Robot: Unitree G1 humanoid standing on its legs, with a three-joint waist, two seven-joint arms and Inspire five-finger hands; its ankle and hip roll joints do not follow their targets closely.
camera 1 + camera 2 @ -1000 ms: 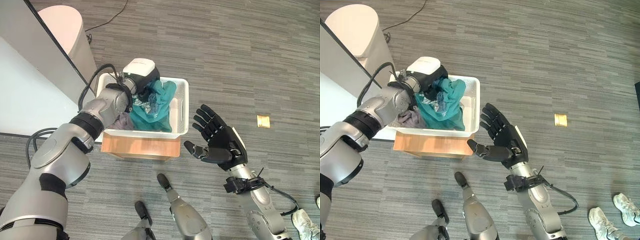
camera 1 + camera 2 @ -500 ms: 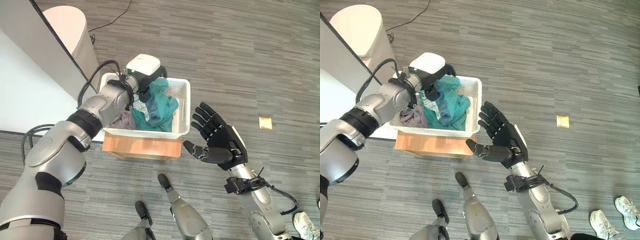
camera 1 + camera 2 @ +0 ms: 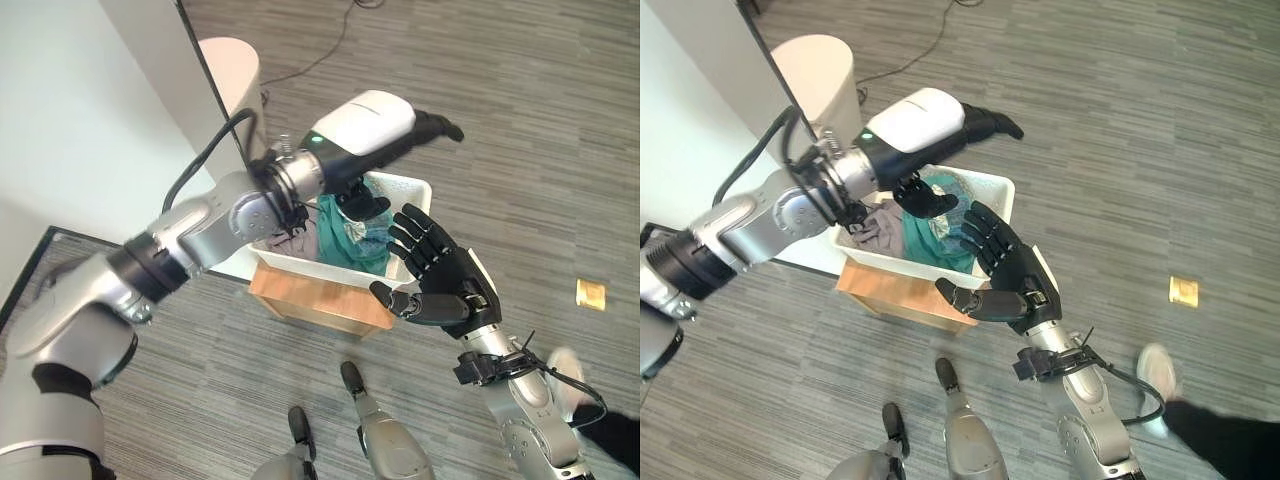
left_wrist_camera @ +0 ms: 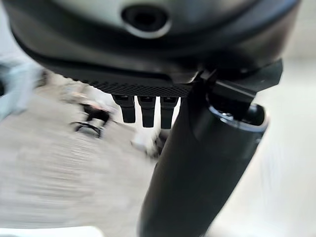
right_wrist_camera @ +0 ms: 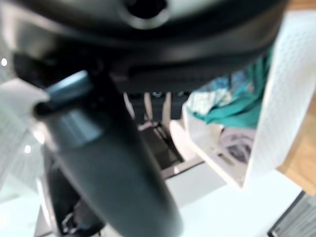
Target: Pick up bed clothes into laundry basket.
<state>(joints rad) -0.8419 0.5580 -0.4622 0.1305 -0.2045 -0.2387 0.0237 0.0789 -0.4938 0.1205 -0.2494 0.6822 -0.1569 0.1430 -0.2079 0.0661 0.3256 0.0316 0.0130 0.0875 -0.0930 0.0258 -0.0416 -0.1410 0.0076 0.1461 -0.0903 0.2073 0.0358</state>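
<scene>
The white laundry basket [image 3: 300, 262] stands on a low wooden box [image 3: 318, 300]. Inside it a teal garment [image 3: 345, 236] lies heaped, with a grey cloth [image 3: 873, 226] beside it. My left hand [image 3: 372, 122] hovers above the basket, open with its fingers straight and holding nothing. Its straight fingers [image 4: 148, 108] also show in the left wrist view. My right hand [image 3: 442, 282] is open, palm up, just in front of the basket's near right corner and apart from it. The right wrist view catches the basket wall [image 5: 276, 98] and the teal garment [image 5: 237, 109].
A white wall [image 3: 80, 110] with a dark edge runs along the left. A pale round bin [image 3: 230, 70] stands behind the basket. A small gold plate [image 3: 590, 292] lies on the grey plank floor at the right. A person's shoe [image 3: 1155, 366] shows at the lower right.
My left hand has come up out of the basket with straight fingers, leaving the teal garment inside. The camera has swung, shifting the whole scene. A person's foot at the lower right has moved.
</scene>
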